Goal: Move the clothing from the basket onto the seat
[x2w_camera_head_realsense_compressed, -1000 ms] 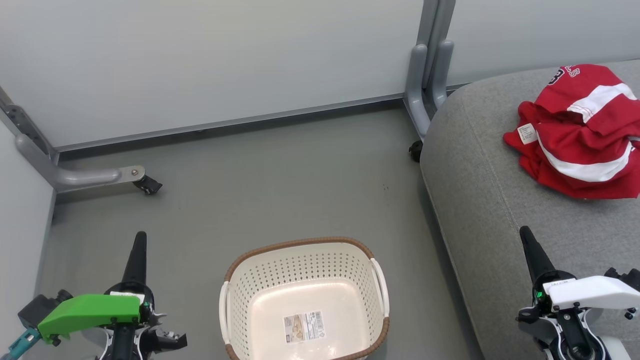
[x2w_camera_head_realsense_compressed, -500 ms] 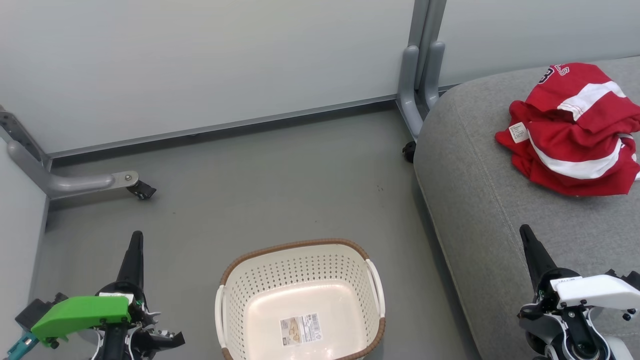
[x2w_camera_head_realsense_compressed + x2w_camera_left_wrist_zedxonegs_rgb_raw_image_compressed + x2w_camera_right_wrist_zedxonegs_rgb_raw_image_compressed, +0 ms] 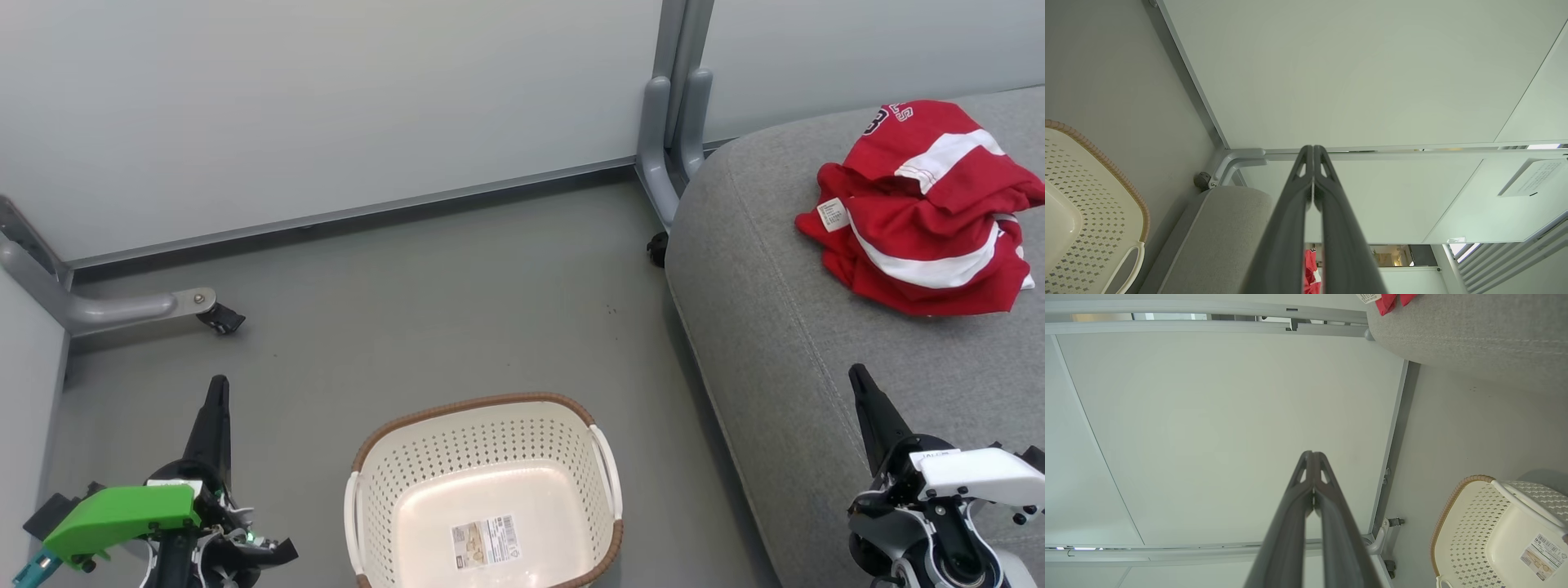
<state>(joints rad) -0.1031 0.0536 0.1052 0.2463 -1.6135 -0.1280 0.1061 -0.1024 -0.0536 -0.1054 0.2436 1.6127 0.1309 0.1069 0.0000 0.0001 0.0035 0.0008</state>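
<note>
Pictured at near centre, the cream basket (image 3: 473,402) stands on the grey floor (image 3: 449,310) with nothing in it but a sticker (image 3: 486,541). To its right, the red-and-white clothing (image 3: 922,212) lies crumpled at the far side of the grey seat (image 3: 775,343). The transfer looks complete. The remaining risk is a careless arm swing: one from the left could knock the light basket aside, and one from the right could snag the loose fabric and drag it off the cushion. The left gripper (image 3: 216,400) hangs at near left above the floor, and the right gripper (image 3: 864,388) at near right over the seat's near part. Both point toward the far wall (image 3: 326,106), fingers pressed together, holding nothing.
</note>
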